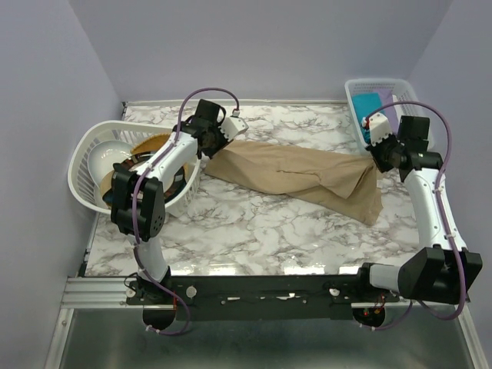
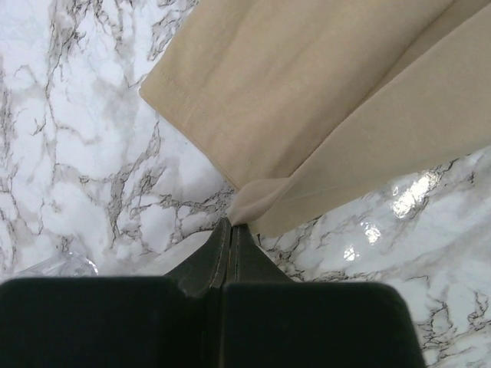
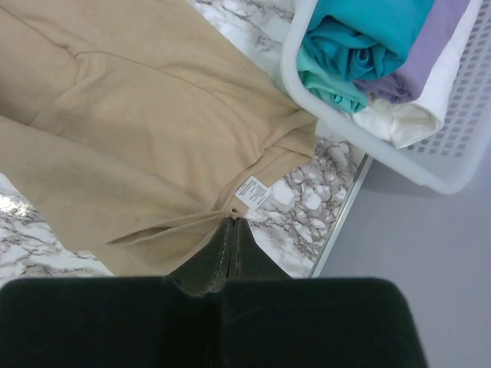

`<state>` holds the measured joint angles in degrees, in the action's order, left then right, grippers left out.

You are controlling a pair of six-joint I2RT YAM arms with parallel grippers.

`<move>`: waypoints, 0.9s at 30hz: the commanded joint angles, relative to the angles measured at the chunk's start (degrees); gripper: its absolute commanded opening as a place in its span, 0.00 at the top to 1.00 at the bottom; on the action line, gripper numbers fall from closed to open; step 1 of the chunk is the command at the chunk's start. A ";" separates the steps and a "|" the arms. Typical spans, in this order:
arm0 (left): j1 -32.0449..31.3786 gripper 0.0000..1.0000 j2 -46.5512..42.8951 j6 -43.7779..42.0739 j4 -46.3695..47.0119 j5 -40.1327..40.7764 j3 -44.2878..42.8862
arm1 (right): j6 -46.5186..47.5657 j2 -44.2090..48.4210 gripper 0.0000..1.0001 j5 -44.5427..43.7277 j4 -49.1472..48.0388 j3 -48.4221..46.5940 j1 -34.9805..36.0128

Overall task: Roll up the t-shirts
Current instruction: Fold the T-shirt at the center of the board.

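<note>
A large beige t-shirt (image 1: 300, 175) lies folded in a long band across the marble table, lifted slightly at both ends. My left gripper (image 1: 218, 143) is shut on its left corner, where the cloth (image 2: 307, 100) bunches right at the closed tips of the gripper (image 2: 232, 223). My right gripper (image 1: 377, 151) is shut on the shirt's right edge. In the right wrist view the tips of the gripper (image 3: 235, 220) pinch the beige cloth (image 3: 138, 130) just beside a white label (image 3: 252, 192). Teal (image 3: 360, 34), lilac (image 3: 430, 50) and white (image 3: 410, 115) t-shirts lie in a white basket (image 3: 337, 134).
The white basket (image 1: 355, 108) stands at the back right corner, close to my right gripper. A second white lattice basket (image 1: 83, 173) stands upright at the left edge, holding a tan plate with a dark rim (image 1: 150, 147). The table's metal edge (image 3: 341, 215) runs near the right.
</note>
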<state>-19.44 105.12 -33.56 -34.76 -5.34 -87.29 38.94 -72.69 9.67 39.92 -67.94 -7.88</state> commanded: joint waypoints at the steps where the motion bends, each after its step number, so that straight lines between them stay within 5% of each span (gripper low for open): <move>1: 1.95 1.00 -0.79 -0.63 -5.93 6.84 2.99 | 4.65 -1.75 1.00 2.72 -0.81 -3.07 -0.56; 27: 4.15 1.00 -9.94 -7.57 -7.33 16.59 13.28 | 16.87 -19.25 1.00 11.06 1.65 -14.49 -3.55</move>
<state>-20.03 96.27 -39.92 -31.14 -1.98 -77.34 53.30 -90.04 17.76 40.62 -79.64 -10.63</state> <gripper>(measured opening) 0.007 0.008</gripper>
